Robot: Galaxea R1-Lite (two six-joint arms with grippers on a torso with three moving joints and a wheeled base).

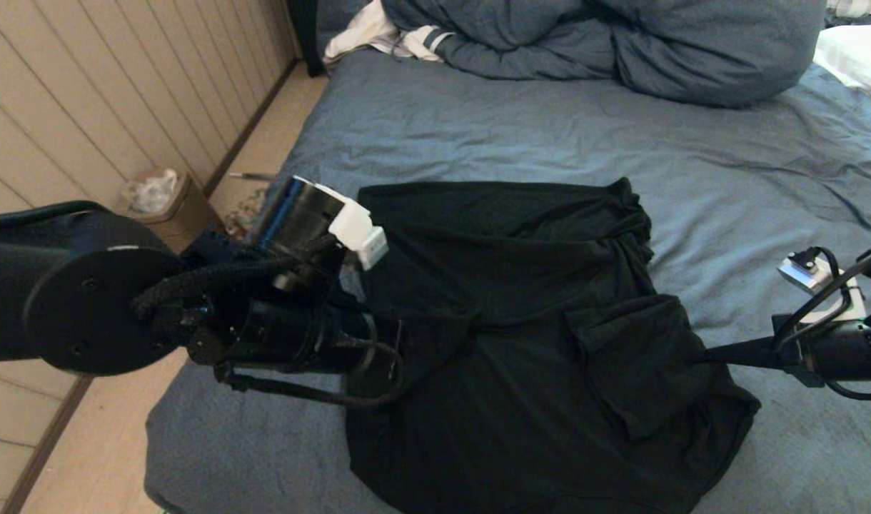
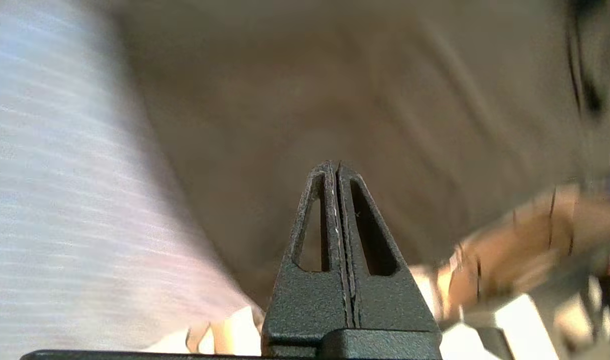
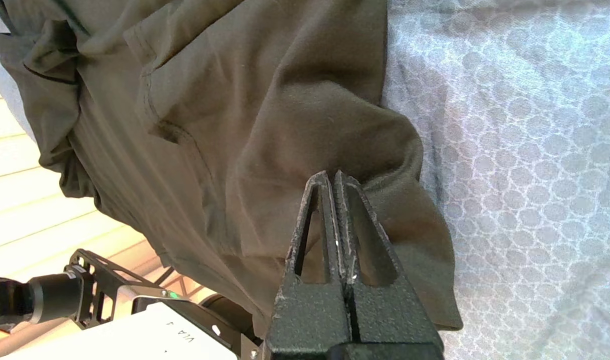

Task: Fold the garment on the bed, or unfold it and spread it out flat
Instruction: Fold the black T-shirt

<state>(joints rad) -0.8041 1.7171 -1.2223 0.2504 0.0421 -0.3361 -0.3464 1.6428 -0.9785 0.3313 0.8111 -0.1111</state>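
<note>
The garment [image 1: 521, 314], a black T-shirt, lies rumpled and partly folded over itself on the near half of the bed [image 1: 728, 185]. My right gripper [image 1: 701, 354] comes in from the right and is shut on a raised ridge of the garment's right side [image 3: 305, 115]. The right gripper's tips [image 3: 332, 173] sit in that fold. My left arm [image 1: 293, 335] reaches over the garment's left edge. The left gripper [image 2: 337, 165] is shut, with blurred garment cloth [image 2: 295, 100] beyond its tips and nothing showing between the pads.
A bunched blue-grey duvet [image 1: 621, 50] lies along the far side of the bed, with a white striped cloth [image 1: 378, 36] at its left and a white pillow [image 1: 860, 57] at the right. A small bin [image 1: 157, 196] stands on the floor by the panelled wall.
</note>
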